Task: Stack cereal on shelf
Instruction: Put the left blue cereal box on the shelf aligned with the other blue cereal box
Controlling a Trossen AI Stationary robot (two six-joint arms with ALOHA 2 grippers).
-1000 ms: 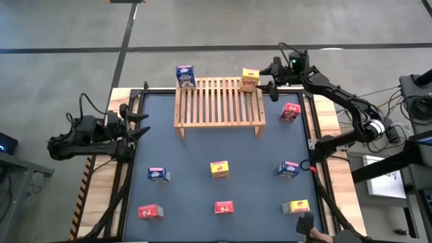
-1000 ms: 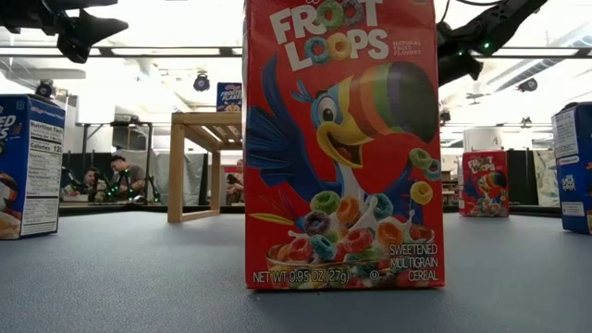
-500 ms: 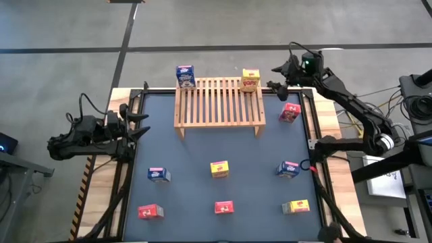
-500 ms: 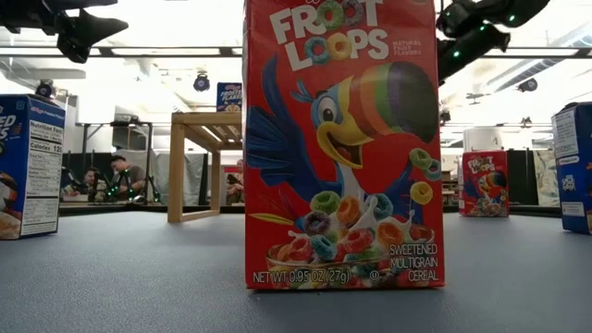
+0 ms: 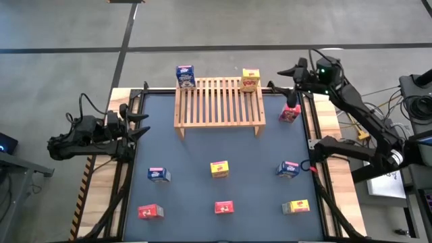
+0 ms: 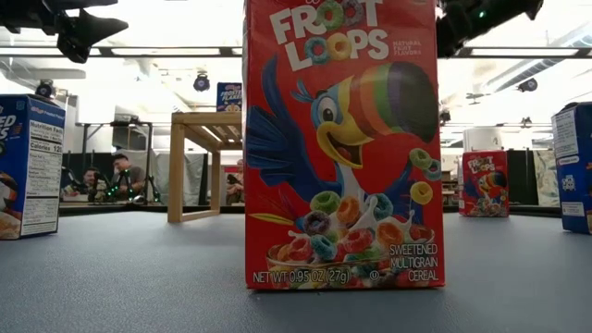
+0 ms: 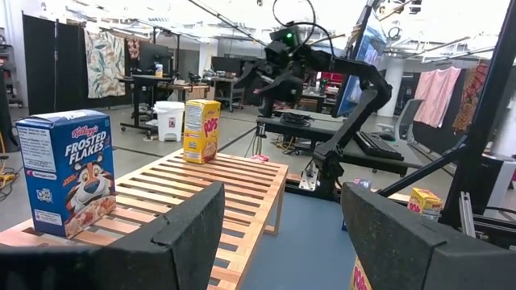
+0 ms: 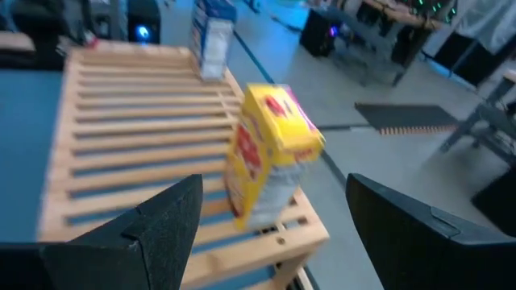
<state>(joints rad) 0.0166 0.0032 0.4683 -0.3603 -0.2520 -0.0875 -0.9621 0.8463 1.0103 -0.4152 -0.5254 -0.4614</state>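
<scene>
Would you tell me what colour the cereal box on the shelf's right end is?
Yellow, with red lettering; the box shows best in the right wrist view.

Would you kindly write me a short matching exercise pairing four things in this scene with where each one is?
Things:
1. blue box
2. yellow box
3. right gripper
4. left gripper

Places:
A. at the table's left edge, open
B. shelf's back left corner
C. beyond the shelf's right end, open
D. shelf's back right corner

Pairs: 1-B, 2-D, 3-C, 4-A
</scene>
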